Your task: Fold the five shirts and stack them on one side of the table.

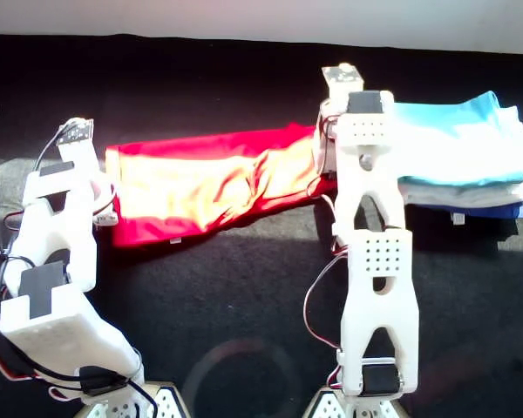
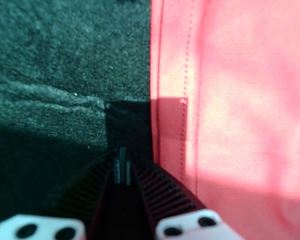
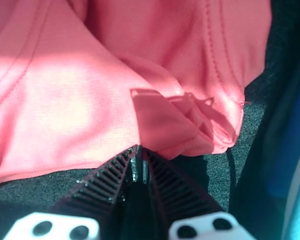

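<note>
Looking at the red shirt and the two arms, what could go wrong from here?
The left gripper sits shut beside the hem of the red shirt, over the dark table cover, so a lift might miss the cloth. The shirt is bunched near the right gripper, so a fold could come out uneven. That gripper is also close to the stack of folded shirts and could nudge it.

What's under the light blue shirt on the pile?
A white folded shirt, then a dark blue one, edges only. How many lie between cannot be seen; the right arm covers the pile's left end.
</note>
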`<control>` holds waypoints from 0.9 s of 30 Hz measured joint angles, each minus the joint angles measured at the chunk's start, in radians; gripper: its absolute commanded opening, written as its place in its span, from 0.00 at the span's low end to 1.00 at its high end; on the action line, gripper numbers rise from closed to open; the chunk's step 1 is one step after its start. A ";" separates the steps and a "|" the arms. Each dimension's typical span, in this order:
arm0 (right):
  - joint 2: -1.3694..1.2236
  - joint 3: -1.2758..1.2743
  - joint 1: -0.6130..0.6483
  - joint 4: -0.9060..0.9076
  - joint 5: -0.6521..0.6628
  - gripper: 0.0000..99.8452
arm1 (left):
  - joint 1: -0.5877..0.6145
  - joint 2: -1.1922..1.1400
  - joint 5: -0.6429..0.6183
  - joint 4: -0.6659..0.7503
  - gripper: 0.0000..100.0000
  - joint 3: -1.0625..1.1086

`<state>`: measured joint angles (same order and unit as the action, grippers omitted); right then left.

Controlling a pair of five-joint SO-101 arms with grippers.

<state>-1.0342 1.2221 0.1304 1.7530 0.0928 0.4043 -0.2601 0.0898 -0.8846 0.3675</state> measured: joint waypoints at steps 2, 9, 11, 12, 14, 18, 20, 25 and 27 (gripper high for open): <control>0.046 -0.017 0.000 0.000 0.000 0.01 | 0.000 0.000 0.000 0.000 0.01 0.000; 0.377 -0.166 0.043 0.000 0.000 0.01 | 0.000 0.028 0.000 -0.150 0.11 -0.086; 0.473 -0.264 0.061 0.000 0.000 0.01 | -0.002 0.046 -0.002 -0.255 0.19 -0.169; 0.520 -0.324 0.072 0.000 0.000 0.01 | -0.003 0.052 -0.009 -0.302 0.23 -0.215; 0.597 -0.442 0.098 0.000 0.000 0.01 | -0.003 0.054 -0.054 -0.384 0.27 -0.299; 0.704 -0.618 0.132 0.000 0.000 0.01 | -0.003 0.040 -0.152 -0.394 0.27 -0.384; 0.741 -0.652 0.138 0.000 0.000 0.01 | -0.003 -0.014 -0.180 -0.379 0.27 -0.417; 0.827 -0.669 0.141 0.000 0.000 0.01 | -0.008 -0.219 -0.209 -0.373 0.27 -0.555; 0.852 -0.669 0.141 0.000 0.000 0.01 | -0.008 -0.299 -0.213 -0.373 0.27 -0.623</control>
<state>-0.1826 0.5531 0.2716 1.7530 0.0928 0.3966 -0.5593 -0.1235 -1.2574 -0.2555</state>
